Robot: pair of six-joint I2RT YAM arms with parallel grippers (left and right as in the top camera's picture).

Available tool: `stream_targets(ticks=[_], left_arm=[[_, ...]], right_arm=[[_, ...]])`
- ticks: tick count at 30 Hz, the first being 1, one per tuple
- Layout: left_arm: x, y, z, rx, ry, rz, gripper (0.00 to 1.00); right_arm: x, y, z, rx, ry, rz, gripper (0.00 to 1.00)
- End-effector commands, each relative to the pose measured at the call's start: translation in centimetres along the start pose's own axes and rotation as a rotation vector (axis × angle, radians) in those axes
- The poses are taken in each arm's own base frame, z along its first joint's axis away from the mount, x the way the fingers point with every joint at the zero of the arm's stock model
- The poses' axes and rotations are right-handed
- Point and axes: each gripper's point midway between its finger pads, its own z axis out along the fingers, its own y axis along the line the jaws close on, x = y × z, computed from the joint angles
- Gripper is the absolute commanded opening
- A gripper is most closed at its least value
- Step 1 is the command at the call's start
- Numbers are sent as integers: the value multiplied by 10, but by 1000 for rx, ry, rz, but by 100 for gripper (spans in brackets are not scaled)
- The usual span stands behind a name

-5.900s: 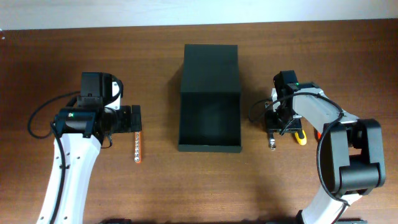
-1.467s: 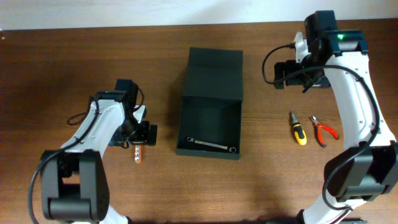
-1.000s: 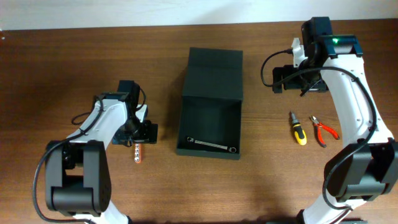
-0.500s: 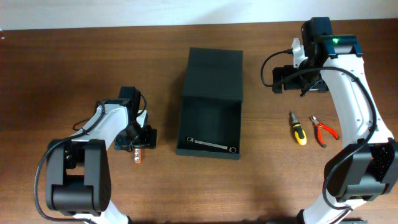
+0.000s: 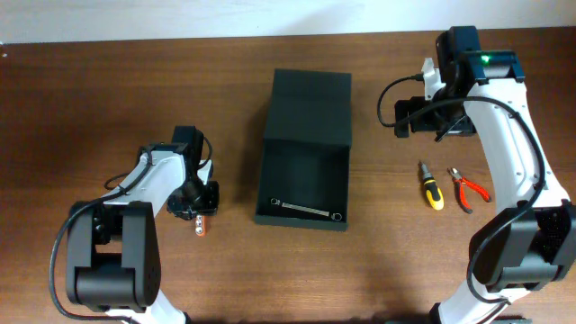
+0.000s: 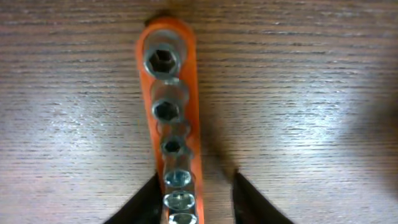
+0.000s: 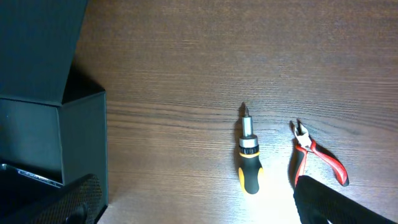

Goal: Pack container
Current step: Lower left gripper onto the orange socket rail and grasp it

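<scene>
Desk center: the container sits open, lid folded back so tools can drop in. A combination wrench lies along its near wall. My right pincer, spread wide and empty, hovers beyond the screwdriver and pliers. My left pincer is spread, straddling the orange socket rail across its width, likely to pinch it.

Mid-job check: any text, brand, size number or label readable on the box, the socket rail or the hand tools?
No text can be read anywhere.
The box is plain dark, with no label.
On the socket rail, no size marks can be made out.
The screwdriver and pliers show no print.
</scene>
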Motion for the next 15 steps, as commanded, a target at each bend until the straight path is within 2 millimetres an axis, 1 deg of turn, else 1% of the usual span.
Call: stream_targets(ticks=[1,3,10,12,13,15], left_arm=[[7,-2,7,10,28,7,33],[7,-2,7,10,28,7,28],[7,-2,7,10,27,7,18],[7,-2,7,10,27,7,11],[7,-2,7,10,26,7,4],[5,-2,6,10,18,8,2]], right_arm=[[3,-1,2,-8,16,1,99],[5,-1,2,-8,21,1,99],[6,-1,2,-8,26,2,99],[6,-1,2,-8,26,2,99],[6,-1,2,-8,26,2,99],[6,-1,2,-8,25,-1,99]])
